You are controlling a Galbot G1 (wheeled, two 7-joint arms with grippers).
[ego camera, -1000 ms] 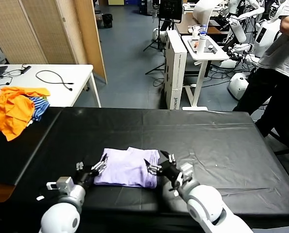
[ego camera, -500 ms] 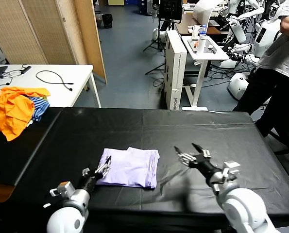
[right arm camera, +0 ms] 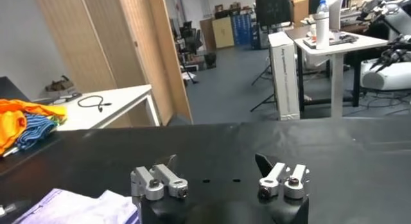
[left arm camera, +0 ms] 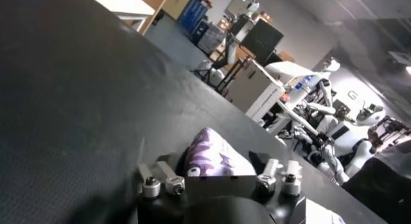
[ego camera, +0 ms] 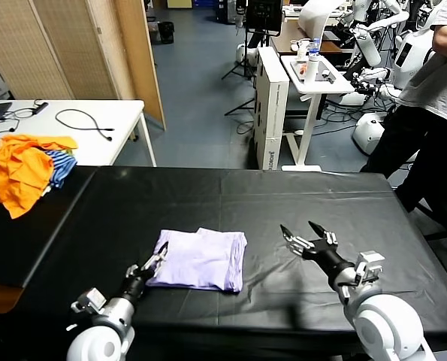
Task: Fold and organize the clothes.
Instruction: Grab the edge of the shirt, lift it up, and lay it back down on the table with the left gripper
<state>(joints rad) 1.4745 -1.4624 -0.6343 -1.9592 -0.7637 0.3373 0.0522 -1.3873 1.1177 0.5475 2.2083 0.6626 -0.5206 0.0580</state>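
Folded lavender T-shirt (ego camera: pixel 200 259) lying flat on the black worktop (ego camera: pixel 321 203), near its front edge and a little left of centre; a smaller folded layer sits on top toward the far right corner, and a dark purple printed pattern shows in the left wrist view. Left end effector (ego camera: pixel 154 262) at the shirt's near left corner, its fingers spread apart, with the tips at or just over the cloth edge; whether they touch the fabric cannot be told from the head view. In the left wrist view the same end effector (left arm camera: pixel 218 175) points at the T-shirt (left arm camera: pixel 214 158), which appears as a pale rumpled edge between the two spread fingers. Right end effector (ego camera: pixel 307 234) held above the bare worktop to the right of the shirt, clear of it, fingers spread wide and gripping nothing. In the right wrist view this end effector (right arm camera: pixel 215 163) faces across the black surface, with one corner of the T-shirt (right arm camera: pixel 80 207) off to the side. On the far left of the worktop lies a heap of orange garments (ego camera: pixel 20 167) with a blue-striped cloth (ego camera: pixel 60 164) tucked against it, well apart from the shirt. Behind that stands a white table (ego camera: pixel 95 135) carrying a black cable (ego camera: pixel 84 120).
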